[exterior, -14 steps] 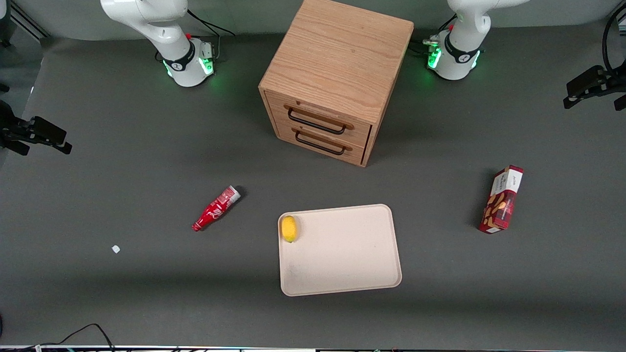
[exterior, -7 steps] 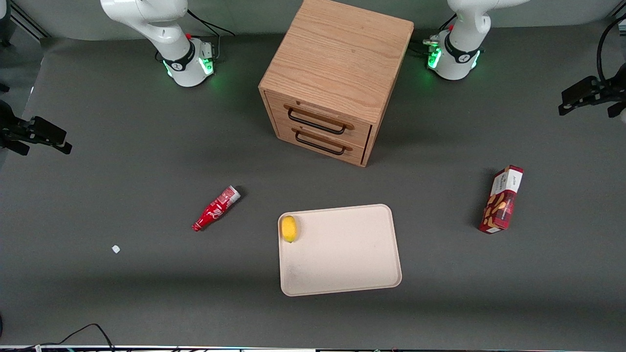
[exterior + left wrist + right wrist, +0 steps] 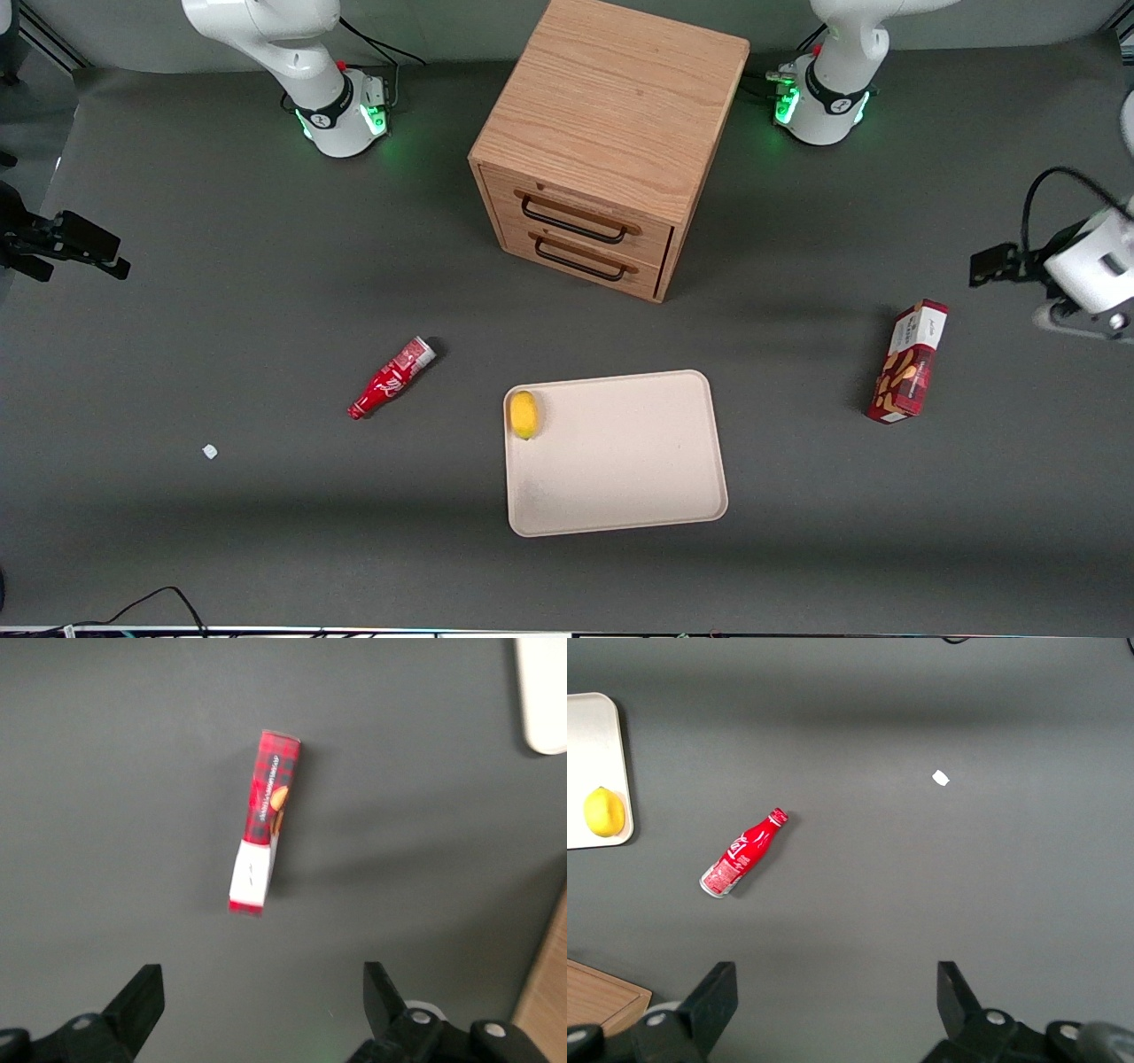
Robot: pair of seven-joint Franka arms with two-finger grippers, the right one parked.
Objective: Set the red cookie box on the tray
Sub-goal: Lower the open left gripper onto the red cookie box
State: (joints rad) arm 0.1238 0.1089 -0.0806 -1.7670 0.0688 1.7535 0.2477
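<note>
Red cookie box lies ahead of the gripper, between its spread fingers' lines, long axis pointing away.

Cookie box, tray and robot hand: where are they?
red cookie box [image 3: 909, 361], front view, on its plaid side.
tray [image 3: 620, 461], front view, on its bare floor.
gripper [image 3: 263, 992], left wrist view, between its open fingertips, above the box.

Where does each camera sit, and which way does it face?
Front view: high, facing both arms; shows tray, lemon, drawer cabinet.
Left wrist view: looks down past the open gripper at the red cookie box.
Right wrist view: looks down on the soda bottle.
All show the tray.
</note>
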